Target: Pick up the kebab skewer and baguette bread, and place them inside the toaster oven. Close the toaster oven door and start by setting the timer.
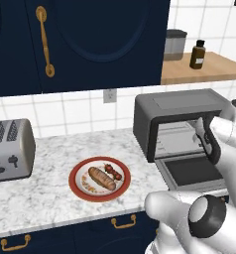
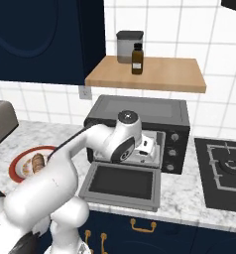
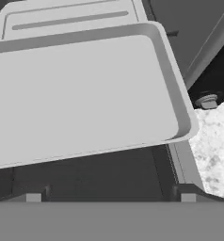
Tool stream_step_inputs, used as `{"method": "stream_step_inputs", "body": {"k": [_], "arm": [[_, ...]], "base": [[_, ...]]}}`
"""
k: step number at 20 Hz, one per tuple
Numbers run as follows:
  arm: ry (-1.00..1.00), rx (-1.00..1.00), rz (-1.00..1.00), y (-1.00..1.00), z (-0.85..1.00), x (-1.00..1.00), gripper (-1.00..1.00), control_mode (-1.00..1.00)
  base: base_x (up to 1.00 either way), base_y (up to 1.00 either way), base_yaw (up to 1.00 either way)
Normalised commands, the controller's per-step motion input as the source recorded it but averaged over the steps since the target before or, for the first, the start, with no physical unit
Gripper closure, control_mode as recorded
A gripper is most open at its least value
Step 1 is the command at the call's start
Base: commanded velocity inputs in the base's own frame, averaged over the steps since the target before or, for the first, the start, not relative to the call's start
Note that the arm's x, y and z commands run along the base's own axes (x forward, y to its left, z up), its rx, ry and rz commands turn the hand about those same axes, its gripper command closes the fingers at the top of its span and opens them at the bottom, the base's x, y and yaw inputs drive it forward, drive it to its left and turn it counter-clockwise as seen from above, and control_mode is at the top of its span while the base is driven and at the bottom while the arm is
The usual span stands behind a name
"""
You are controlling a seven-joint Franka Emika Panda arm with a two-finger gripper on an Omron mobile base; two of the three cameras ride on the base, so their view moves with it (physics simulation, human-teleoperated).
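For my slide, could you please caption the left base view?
Baguette bread and kebab skewer wait on plate beside open toaster oven.

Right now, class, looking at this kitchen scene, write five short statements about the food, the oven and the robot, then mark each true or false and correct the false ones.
1. The toaster oven door hangs open, lying flat. True.
2. The baguette bread is already inside the toaster oven. False: it lies on the red-rimmed plate on the counter.
3. The kebab skewer lies beside the loaf on that plate. True.
4. The gripper holds the skewer. False: its jaws are open and empty, at the oven mouth.
5. A brown bottle stands on the wooden shelf. True.
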Motion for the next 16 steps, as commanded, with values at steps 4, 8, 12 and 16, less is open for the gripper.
{"method": "stream_step_inputs", "body": {"k": [4, 8, 12, 16], "arm": [[-0.01, 0.00, 0.00, 0.55, 0.34, -0.41, -1.00, -1.00], [0.04, 0.00, 0.03, 1.00, 0.23, -0.20, -1.00, -1.00], [0.07, 0.00, 0.10, 1.00, 0.15, -0.07, -1.00, -1.00], [0.07, -0.01, 0.14, 1.00, 0.02, 0.00, -1.00, -1.00]], "base": [[0.00, 0.00, 0.00], [0.00, 0.00, 0.00], [0.00, 0.00, 0.00], [0.00, 0.00, 0.00]]}}
